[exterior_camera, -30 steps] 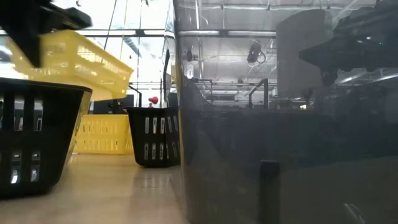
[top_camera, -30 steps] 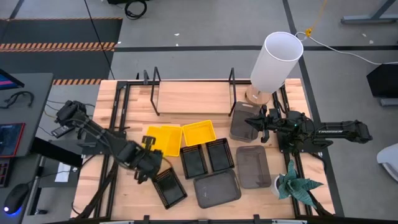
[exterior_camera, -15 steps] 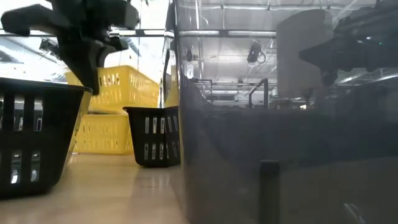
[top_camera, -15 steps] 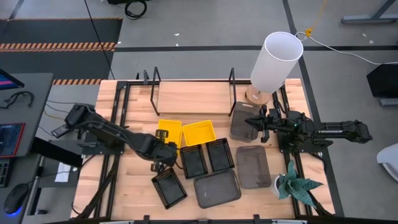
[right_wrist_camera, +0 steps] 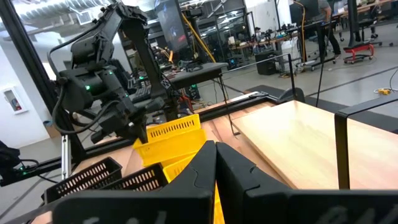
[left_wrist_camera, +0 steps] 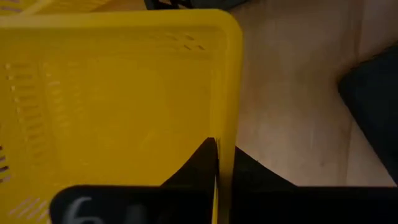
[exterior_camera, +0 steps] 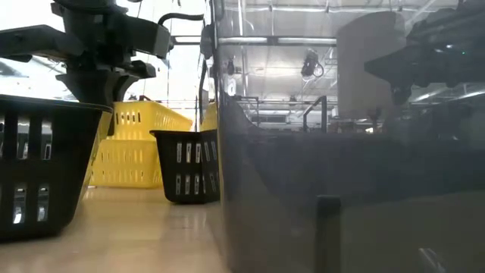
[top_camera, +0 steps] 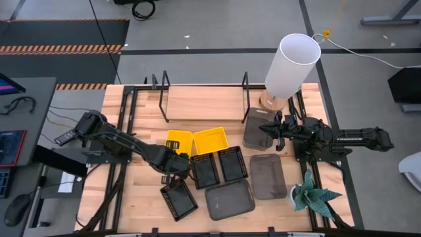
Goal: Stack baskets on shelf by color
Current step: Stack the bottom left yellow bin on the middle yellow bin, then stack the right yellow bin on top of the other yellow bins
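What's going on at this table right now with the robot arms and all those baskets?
The left gripper grips the rim of a yellow basket beside another yellow basket mid-table. The right gripper waits, shut, over a grey basket. The shelf holds no baskets yet.

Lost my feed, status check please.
Left gripper clamped on yellow basket rim, nested atop another. Right gripper shut, empty, idle over a grey basket. Shelf bare, path unobstructed.

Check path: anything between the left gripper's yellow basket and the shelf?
Nothing visible. The left gripper holds a yellow basket by its rim, beside another yellow basket. The shelf lies just beyond, bare board between its brackets.
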